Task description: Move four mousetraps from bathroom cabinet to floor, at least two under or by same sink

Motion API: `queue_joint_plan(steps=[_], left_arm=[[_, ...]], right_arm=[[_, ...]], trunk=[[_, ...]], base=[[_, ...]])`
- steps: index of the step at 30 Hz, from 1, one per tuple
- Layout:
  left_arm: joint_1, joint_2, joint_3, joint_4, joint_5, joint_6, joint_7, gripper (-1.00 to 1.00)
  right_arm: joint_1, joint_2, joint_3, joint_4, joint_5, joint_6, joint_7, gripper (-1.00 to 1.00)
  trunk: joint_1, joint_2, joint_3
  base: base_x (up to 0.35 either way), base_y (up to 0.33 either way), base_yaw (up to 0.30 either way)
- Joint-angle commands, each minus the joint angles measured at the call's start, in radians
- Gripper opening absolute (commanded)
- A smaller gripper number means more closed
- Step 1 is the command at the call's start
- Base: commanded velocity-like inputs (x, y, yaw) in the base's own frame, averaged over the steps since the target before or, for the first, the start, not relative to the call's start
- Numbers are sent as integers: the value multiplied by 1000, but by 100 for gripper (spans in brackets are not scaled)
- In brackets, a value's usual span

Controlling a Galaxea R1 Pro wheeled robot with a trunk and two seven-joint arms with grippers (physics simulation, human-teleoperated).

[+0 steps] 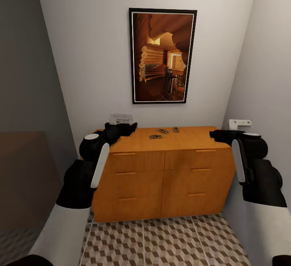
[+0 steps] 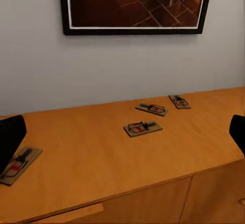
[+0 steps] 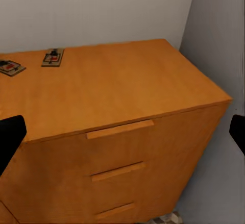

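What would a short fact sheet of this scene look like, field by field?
Room: narrow nook, grey walls, patterned tile floor
Furniture: orange wooden cabinet against the back wall
On the cabinet top: four mousetraps; three toward the middle, one near the left arm's end
On the wall: framed picture of a log interior
Left fingers: spread open, holding nothing
Right fingers: spread open, holding nothing
Traps on the floor: none seen

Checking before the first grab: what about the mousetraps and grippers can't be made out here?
- Head view: the left arm covers the cabinet top's left end; three mousetraps show, tiny.
- Left wrist view: the fourth mousetrap is partly behind a dark fingertip.
- Both wrist views: fingertips cut at the edges, so the gap is unclear.
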Motion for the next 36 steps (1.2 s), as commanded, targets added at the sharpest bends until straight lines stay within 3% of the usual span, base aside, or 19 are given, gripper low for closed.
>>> queue_joint_plan(steps=[1, 10, 12, 15, 23, 30, 36], left_arm=[[-16, 0, 1, 1, 6, 13, 5, 100], [-104, 8, 8, 31, 10, 190, 44, 100], [-111, 16, 15, 37, 12, 219, 46, 100], [-116, 35, 28, 41, 18, 248, 44, 100], [-119, 50, 32, 44, 23, 266, 42, 100], [-119, 50, 31, 45, 21, 268, 42, 100], [-119, 51, 31, 50, 20, 267, 43, 100]], right_arm=[[-18, 1, 2, 0, -1, 5, -7, 100], [-150, 12, 9, 61, -7, 5, -53, 100], [-172, 23, 11, 102, -8, 5, -58, 100], [-190, 59, 12, 171, -7, 5, -64, 100], [-210, 117, 14, 229, -6, 5, -83, 100], [-228, 140, 27, 264, -7, 5, -111, 100], [-231, 145, 31, 272, -6, 5, -117, 100]], trunk=[[0, -1, -1], [0, -1, -1], [0, -1, -1], [0, -1, -1], [0, -1, -1], [0, -1, -1], [0, -1, -1]], base=[[0, 0, 0], [0, 0, 0], [0, 0, 0], [0, 0, 0], [0, 0, 0], [0, 0, 0], [10, 0, 0]])
